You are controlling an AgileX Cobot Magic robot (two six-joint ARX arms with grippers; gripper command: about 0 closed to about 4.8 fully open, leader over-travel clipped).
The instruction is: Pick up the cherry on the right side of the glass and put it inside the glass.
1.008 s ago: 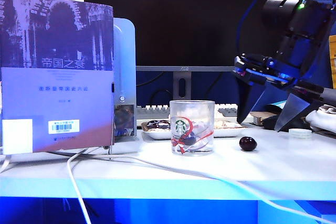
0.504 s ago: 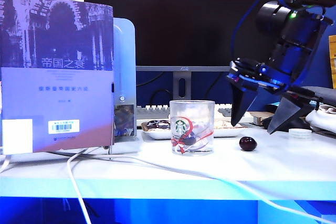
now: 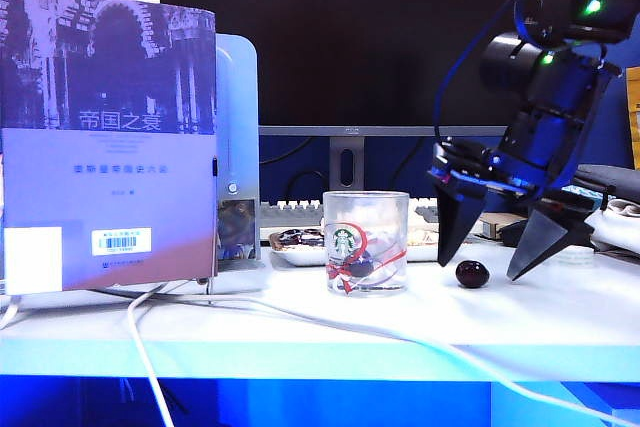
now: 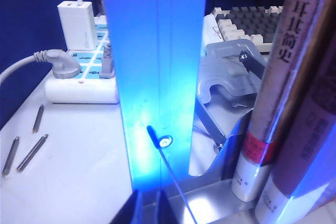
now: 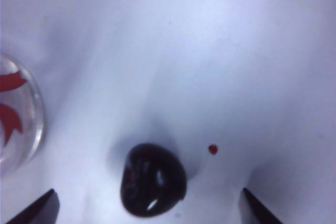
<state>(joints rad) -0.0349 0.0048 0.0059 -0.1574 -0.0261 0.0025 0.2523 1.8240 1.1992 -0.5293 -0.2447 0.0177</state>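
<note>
The cherry [image 3: 472,273], dark and glossy, lies on the white table just right of the glass [image 3: 365,242], a clear tumbler with a green logo and red swirls. My right gripper [image 3: 478,269] hangs over the cherry, open wide, one finger on each side and neither touching it. In the right wrist view the cherry [image 5: 153,179] sits between the two dark fingertips of the right gripper [image 5: 148,209], with the glass [image 5: 16,114] at the edge. My left gripper [image 4: 148,211] is shut and empty, facing a blue panel behind the book, away from both objects.
A large upright book [image 3: 108,137] stands at the left, with a monitor stand [image 3: 345,157] and keyboard [image 3: 290,213] behind the glass. A flat tray [image 3: 300,245] lies behind the glass. A white cable [image 3: 300,319] crosses the table's front. A tiny red spot [image 5: 212,149] marks the table by the cherry.
My right gripper has come down and slightly left, from above the table to the cherry's level, its open fingers now either side of it. The cherry and glass have not moved.
</note>
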